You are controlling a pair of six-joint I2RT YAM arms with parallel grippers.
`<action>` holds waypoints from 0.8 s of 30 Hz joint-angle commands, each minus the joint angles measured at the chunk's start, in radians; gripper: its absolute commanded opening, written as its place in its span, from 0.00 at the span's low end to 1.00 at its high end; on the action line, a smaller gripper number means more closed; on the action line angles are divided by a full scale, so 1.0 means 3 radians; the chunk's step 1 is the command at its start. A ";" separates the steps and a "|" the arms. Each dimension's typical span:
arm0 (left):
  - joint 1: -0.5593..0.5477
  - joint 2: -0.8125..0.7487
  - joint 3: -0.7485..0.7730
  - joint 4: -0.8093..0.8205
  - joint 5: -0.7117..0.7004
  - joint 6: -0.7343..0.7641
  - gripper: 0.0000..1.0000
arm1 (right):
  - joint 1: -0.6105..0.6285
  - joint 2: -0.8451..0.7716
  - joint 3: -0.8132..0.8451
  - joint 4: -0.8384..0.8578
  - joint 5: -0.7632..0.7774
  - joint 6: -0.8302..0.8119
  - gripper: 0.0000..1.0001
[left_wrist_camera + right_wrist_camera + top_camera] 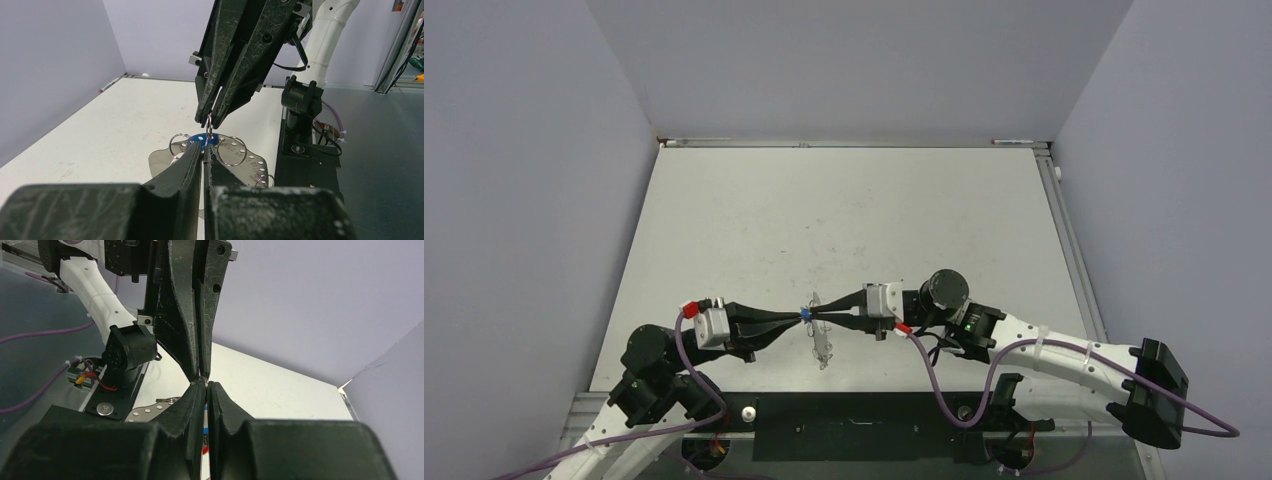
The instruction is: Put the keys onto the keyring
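The left gripper (203, 151) is clamped tight, its fingertips nipping a small wire loop above the plastic head of the blue key (198, 139). Meeting it tip to tip from the opposite side, the right gripper (212, 118) is likewise closed. It pinches the same wire loop (209, 126) that stands upright just above the key. Both sit over one end of the keyring (240, 159), whose silvery body with its holes and further loops spreads out just below them. The keyring hangs from the pinched loop. The red key cannot be made out for certain.

The step in hand looks like threading the blue key's hole onto that loop. To do it well, the right gripper should act as a steady vice and keep the loop's free end facing the key. The left should make only small moves along the wire, never across it. Its hold belongs on the wire, so the key's hole stays clear. Any twist risks bending the loop or flicking it out. The left should let go only once the right has the wire firmly.
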 commanded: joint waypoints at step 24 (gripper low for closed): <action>0.0031 0.0138 0.0077 -0.0037 -0.0152 -0.0020 0.00 | -0.0027 0.0208 0.0008 0.1336 -0.0225 0.0517 0.05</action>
